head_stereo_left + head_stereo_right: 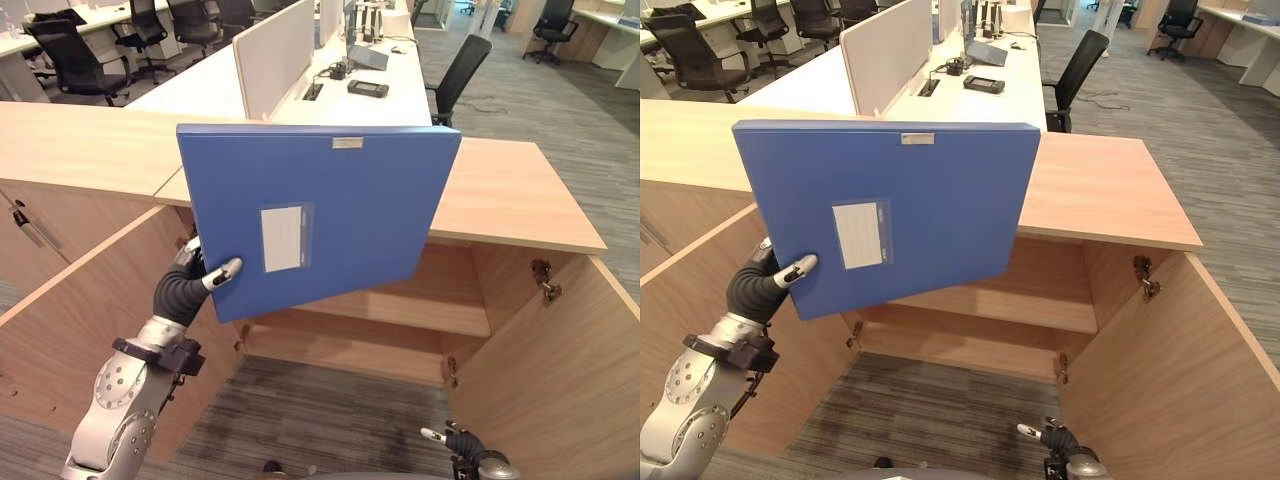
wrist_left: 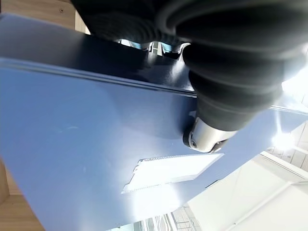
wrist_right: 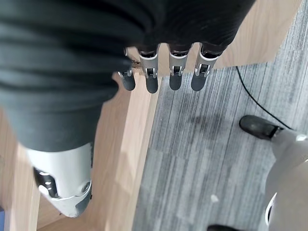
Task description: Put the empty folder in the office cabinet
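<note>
Left hand (image 1: 200, 272) pinching blue folder (image 1: 320, 215) — fingers hidden behind, cabinet (image 1: 520, 330) open

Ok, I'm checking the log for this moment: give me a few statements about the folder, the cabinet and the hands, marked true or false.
1. The left hand holds the blue folder by its lower corner. True.
2. The folder lies on the cabinet shelf. False: it is held up in front of the open cabinet.
3. Both cabinet doors stand open. True.
4. The right hand grips the folder too. False: it hangs low over the carpet, fingers relaxed, holding nothing.
5. The folder's face carries a white label. True.
</note>
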